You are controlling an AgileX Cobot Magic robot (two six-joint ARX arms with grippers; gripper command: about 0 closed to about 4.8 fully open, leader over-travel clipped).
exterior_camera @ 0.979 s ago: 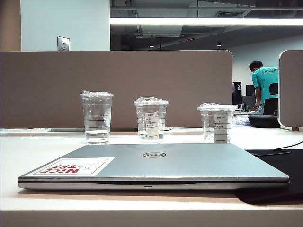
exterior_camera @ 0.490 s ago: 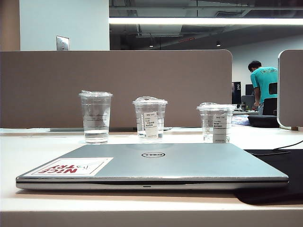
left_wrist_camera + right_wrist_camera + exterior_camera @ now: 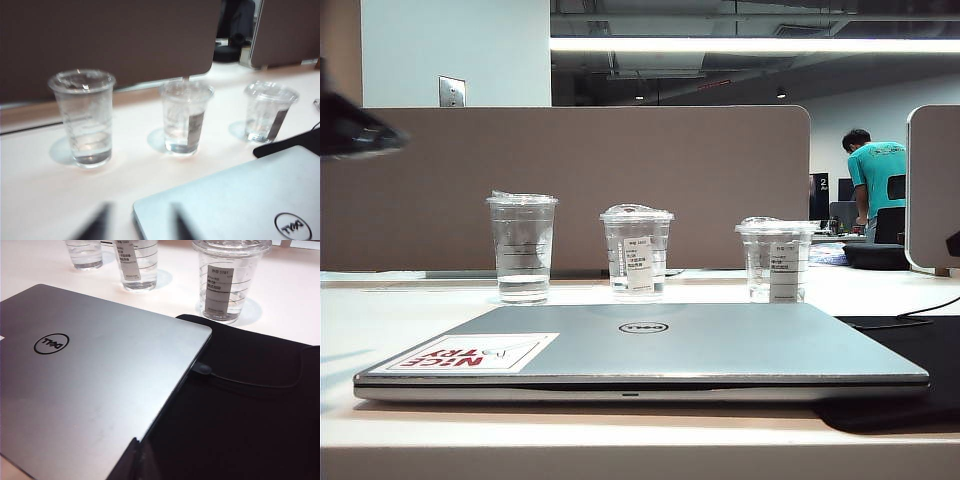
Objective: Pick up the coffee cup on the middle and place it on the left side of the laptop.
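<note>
Coffee cup (image 3: 637, 252), clear plastic, domed lid, sits mid-desk behind silver-grey Dell laptop (image 3: 650, 345); left end effector (image 3: 137, 225) blurry, seemingly part-open, empty, approaching; right end effector (image 3: 134, 460) aperture unclear; next: grasp.

The left gripper (image 3: 137, 227) is blurred and cut off, and the right gripper (image 3: 131, 462) barely shows.

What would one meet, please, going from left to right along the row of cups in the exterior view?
Film-sealed cup with black lines → coffee cup → shorter cup with the long white label.
</note>
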